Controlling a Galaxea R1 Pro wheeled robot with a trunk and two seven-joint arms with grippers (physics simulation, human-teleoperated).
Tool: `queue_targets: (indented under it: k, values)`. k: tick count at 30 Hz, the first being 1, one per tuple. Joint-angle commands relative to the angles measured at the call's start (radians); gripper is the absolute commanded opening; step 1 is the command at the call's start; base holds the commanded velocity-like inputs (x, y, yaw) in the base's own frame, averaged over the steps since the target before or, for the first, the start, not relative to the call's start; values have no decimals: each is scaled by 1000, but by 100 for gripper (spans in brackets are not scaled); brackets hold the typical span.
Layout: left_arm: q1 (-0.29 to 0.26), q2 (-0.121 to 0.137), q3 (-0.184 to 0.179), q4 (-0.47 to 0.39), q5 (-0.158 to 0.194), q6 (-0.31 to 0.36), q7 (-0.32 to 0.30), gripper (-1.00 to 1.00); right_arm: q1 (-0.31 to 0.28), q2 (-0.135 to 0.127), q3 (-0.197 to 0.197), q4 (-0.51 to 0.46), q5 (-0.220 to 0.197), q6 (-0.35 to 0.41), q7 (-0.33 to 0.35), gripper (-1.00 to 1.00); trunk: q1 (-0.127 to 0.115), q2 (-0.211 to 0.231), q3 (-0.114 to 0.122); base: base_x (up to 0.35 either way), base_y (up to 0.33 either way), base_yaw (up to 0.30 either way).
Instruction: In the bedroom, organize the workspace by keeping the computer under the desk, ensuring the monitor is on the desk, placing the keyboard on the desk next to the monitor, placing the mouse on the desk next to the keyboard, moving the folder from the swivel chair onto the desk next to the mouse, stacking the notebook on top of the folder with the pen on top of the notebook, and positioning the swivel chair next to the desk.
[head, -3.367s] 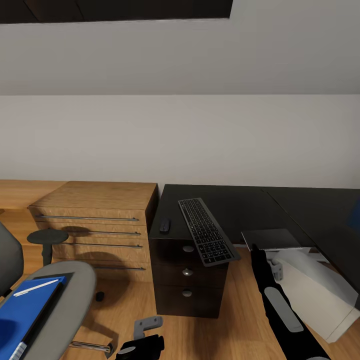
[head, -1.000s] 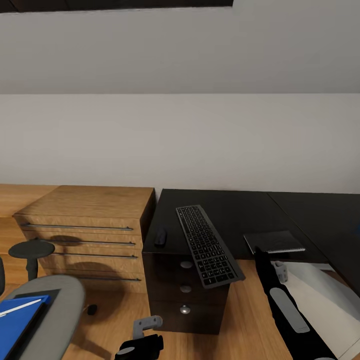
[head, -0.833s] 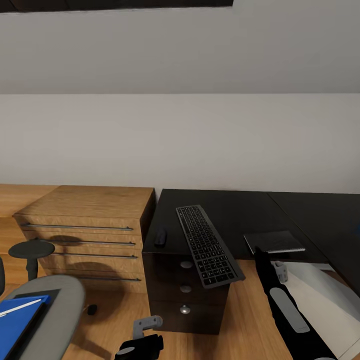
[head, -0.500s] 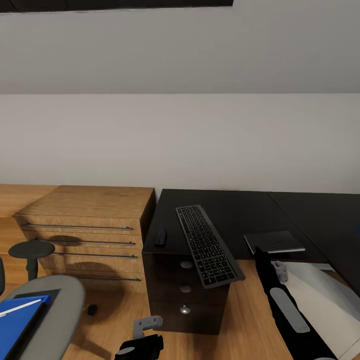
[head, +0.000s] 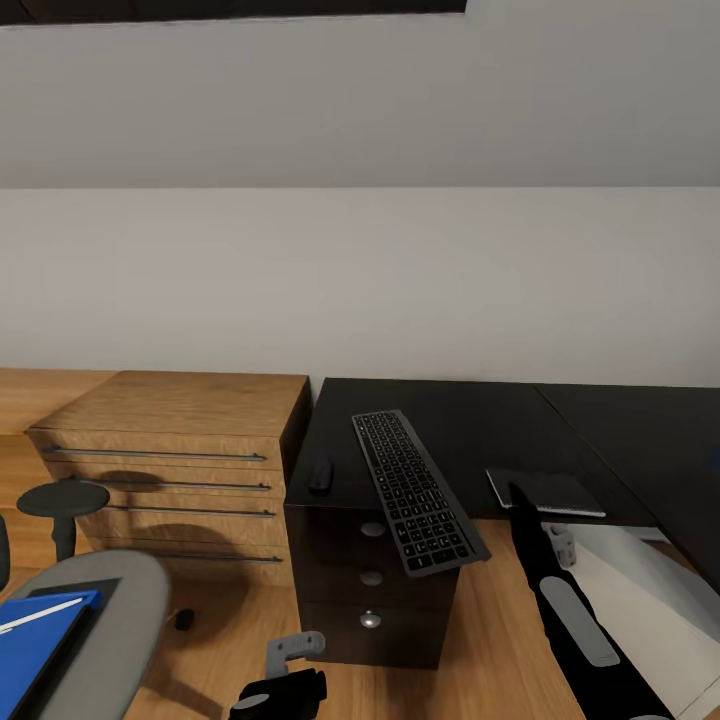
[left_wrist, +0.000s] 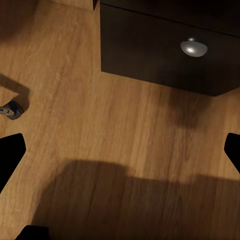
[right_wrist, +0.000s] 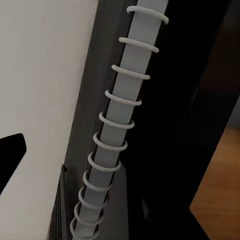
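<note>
Glossy black desk (head: 480, 420) with a stack of three drawers fronted by round silver knobs (head: 372, 529); beside it stands a light wooden drawer chest (head: 180, 440) with long thin metal handles, on a floor of warm wood-grain planks (left_wrist: 115, 130). On the desk top, a long flat keyboard (head: 415, 488) with a dark frame and grey keys lies at an angle, its near end jutting past the front edge. A small rounded black mouse (head: 321, 474) rests just beside it, apart from it. The notebook (head: 545, 492), thin, dark and rectangular, sits at the desk's front edge; the right wrist view shows its pale wire spiral binding (right_wrist: 117, 125) close up. No legible writing appears on any item.

At lower left, the grey padded seat of the swivel chair (head: 120, 620) carries the bright-blue folder (head: 30, 640) with the thin white pen (head: 40, 615) lying on top.

The right arm (head: 560, 610), black with grey panels, extends toward the notebook, its gripper at the notebook's edge; whether the fingers pinch it cannot be told. The left gripper (left_wrist: 120, 160) hangs low over the floor, fingers spread wide and empty. A white-grey computer (head: 650, 610) lies below the desk.
</note>
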Motion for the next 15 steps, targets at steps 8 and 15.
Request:
queue_targets:
  k: [8,15]
  values:
    - [-1,0,-1,-1,9,0,8,100,0,-1,4,1,-12,-5,3,100,0,0,-1,-116,0,0]
    - [-1,0,-1,-1,9,0,8,100,0,-1,4,1,-11,-5,3,100,0,0,-1,-178,0,0]
